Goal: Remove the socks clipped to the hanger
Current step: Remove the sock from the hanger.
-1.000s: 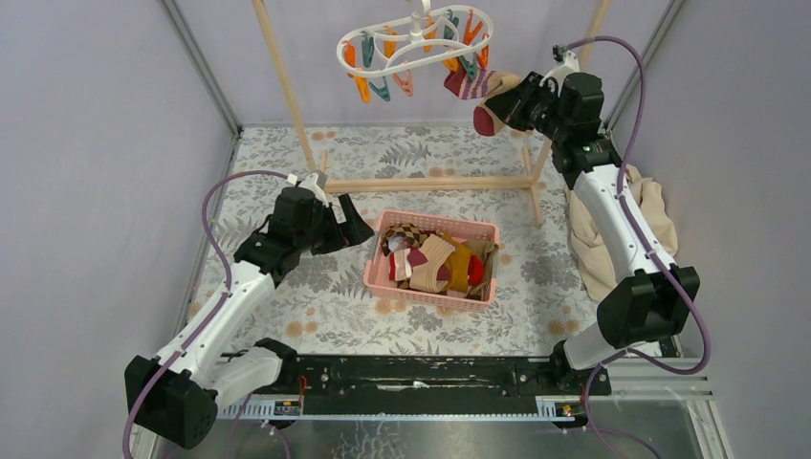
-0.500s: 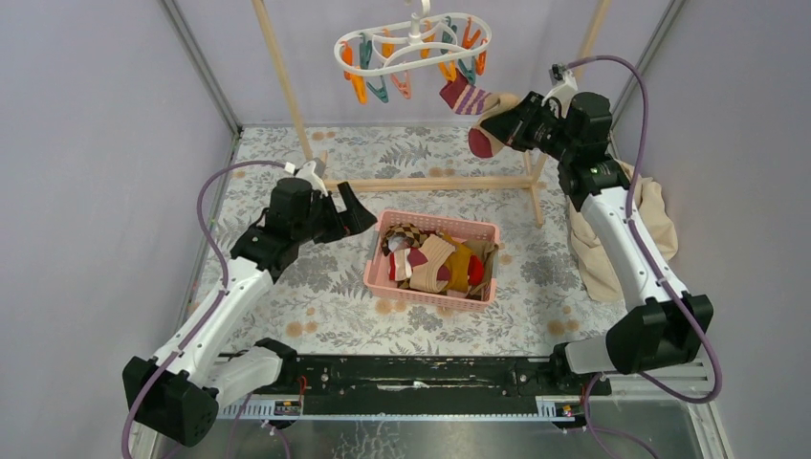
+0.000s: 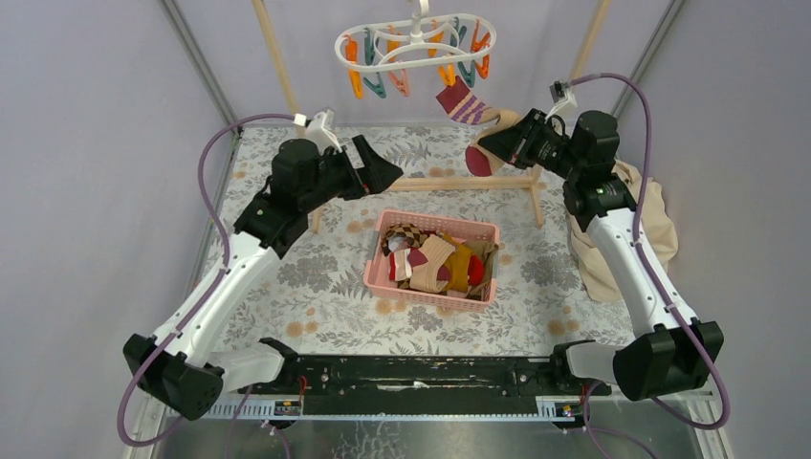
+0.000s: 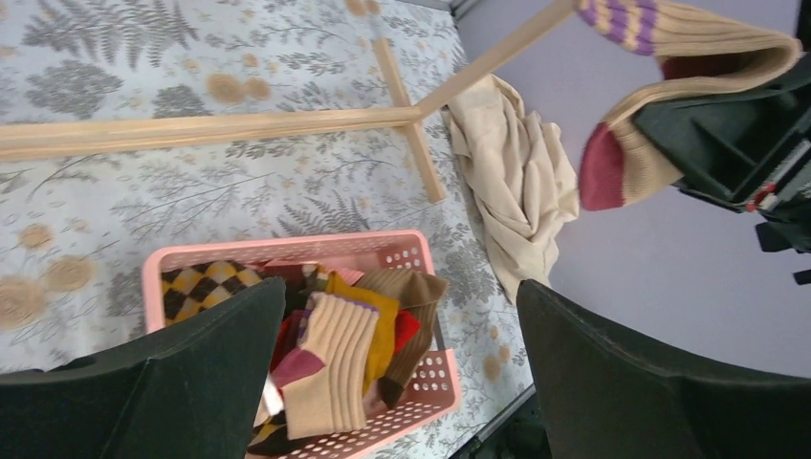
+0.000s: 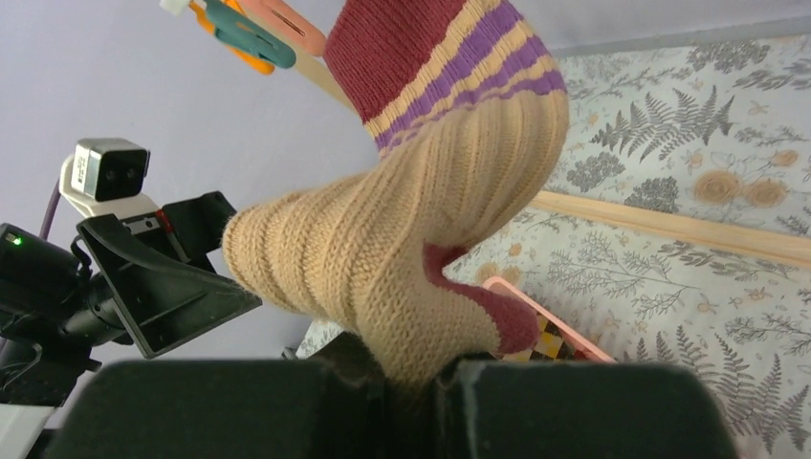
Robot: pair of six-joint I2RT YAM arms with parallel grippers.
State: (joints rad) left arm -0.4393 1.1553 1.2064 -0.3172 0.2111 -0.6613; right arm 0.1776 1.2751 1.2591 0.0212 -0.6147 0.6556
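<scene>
Right gripper (image 3: 509, 145) was clamped on the striped sock (image 3: 478, 129), pinching the tan foot section. Jaws were nearly together with only knit between them. In the right wrist view the sock bulged up out of the pinch and folded over. In the top view the maroon toe hung just below and left of the gripper. The maroon cuff with purple and yellow stripes ran up to the hanger (image 3: 413, 40), its top corner right at the tip of an orange clip (image 3: 447, 75). Couldn't tell if that clip was actually biting. The sock ran at a slant between clip and gripper, well above the table.

Left gripper (image 3: 383, 170) was wide open, holding nothing, touching nothing. It hung in the air over the floor rail of the wooden rack (image 3: 440, 182), pointed toward the right arm. The left wrist view looked between its 2 fingers (image 4: 191, 382) down onto the basket (image 3: 440, 224).

The hanger hung between the rack's 2 uprights, its hook running out of the top of the frame.

Other socks (image 3: 440, 263) lay piled in the pink basket mid-table: argyle, mustard, brown, tan-and-maroon, some red. Beige cloth (image 3: 650, 206) sat bunched at the right edge, near the rack's right foot and partly behind the right arm.
</scene>
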